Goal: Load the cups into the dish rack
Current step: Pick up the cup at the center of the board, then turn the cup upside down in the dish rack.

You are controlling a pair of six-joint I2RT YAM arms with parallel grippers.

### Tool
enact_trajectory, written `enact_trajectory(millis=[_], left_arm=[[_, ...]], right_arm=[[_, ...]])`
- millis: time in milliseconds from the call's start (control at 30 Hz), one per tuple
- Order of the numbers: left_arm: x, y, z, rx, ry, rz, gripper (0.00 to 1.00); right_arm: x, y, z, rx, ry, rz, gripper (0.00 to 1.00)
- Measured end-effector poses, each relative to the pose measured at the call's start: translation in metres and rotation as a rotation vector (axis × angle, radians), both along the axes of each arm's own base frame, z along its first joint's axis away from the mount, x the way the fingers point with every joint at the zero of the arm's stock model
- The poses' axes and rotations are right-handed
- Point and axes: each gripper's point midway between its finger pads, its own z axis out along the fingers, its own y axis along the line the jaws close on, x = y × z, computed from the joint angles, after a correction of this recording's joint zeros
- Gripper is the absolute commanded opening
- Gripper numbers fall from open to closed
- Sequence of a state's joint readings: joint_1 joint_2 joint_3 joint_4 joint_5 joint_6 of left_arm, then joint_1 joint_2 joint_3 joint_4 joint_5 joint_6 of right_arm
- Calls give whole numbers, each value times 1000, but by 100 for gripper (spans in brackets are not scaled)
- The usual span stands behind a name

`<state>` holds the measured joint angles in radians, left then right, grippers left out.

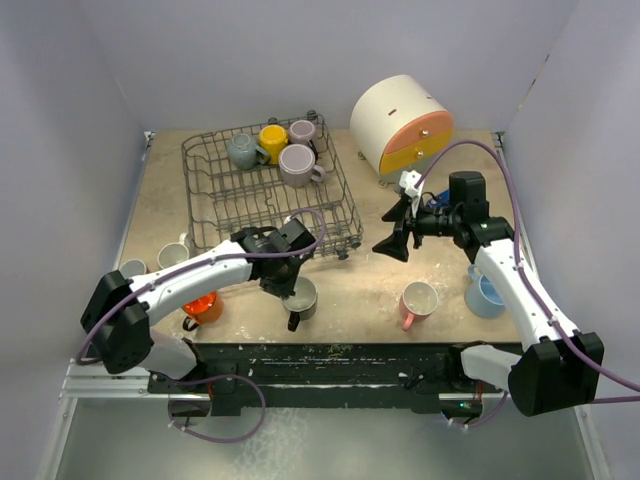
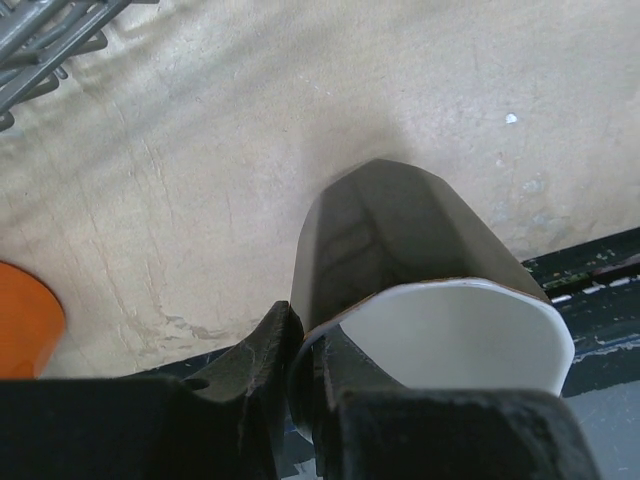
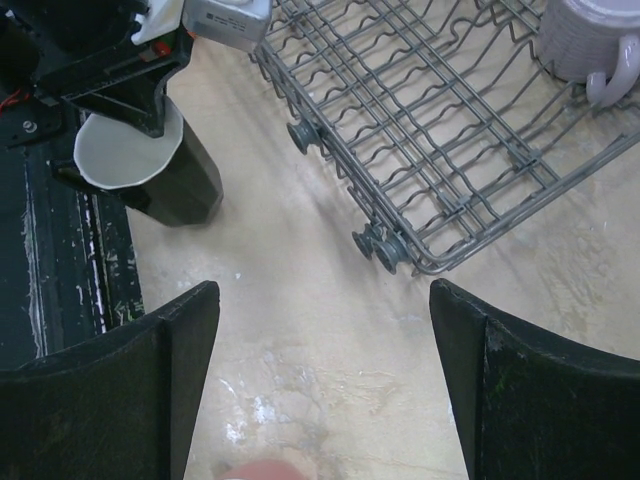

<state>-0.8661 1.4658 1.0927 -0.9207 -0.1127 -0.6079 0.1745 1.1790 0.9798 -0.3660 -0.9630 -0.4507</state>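
At the left edge of the surface [image 1: 370, 280], a grey mug [image 1: 132, 267] and a white mug [image 1: 173, 254] stand side by side, with an orange mug [image 1: 204, 307] nearer the front. Just right of it, the left fingers [image 2: 262, 352] pinch the rim of a black mug [image 1: 302, 298] with a white inside, one finger inside the wall and one outside. This mug is near the front edge, just before the dish rack [image 1: 250, 205]; I cannot tell whether its base touches the surface. In the rack's far part sit a blue-grey mug [image 1: 243, 150], a yellow mug [image 1: 273, 137] and two mauve mugs [image 1: 298, 163]. Right of the rack, the right fingers [image 3: 185, 345] hang spread wide above bare surface, holding nothing. A pink mug [image 1: 418, 300] stands near the front and a light blue mug [image 1: 485, 295] at the right edge. A white cylinder [image 1: 400, 122] with orange and yellow fronts stands at the far right.
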Motion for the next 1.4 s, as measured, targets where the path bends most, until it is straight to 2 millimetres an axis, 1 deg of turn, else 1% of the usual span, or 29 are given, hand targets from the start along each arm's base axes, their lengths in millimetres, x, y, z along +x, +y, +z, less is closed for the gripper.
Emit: enact_trajectory(millis=[233,400,533,633,800,1067,1233,1400], left_arm=[[4,-6,25,-101,-84,-10,0],[9,-12,34,-161,-109,-14,0],[16,-14,42,-217,-122,-2,0],[25,-14,54,-281,-146,22,0],[40,-17,78,-412,-205,45,0],[59,-21,108,-605,-275,53,0],[79,-18,124,-701,-331,84,0],[104,-15,146,-801,-411,124,0]], right_arm=[[-3,4,17,26,-18,34,86],[-6,6,31,43,-32,59,86],[-7,8,41,56,-44,74,86],[-9,10,48,68,-48,88,86],[-9,12,59,82,-59,103,86],[-10,12,65,89,-67,109,86],[-10,13,72,95,-79,115,86],[-11,15,79,110,-89,126,86]])
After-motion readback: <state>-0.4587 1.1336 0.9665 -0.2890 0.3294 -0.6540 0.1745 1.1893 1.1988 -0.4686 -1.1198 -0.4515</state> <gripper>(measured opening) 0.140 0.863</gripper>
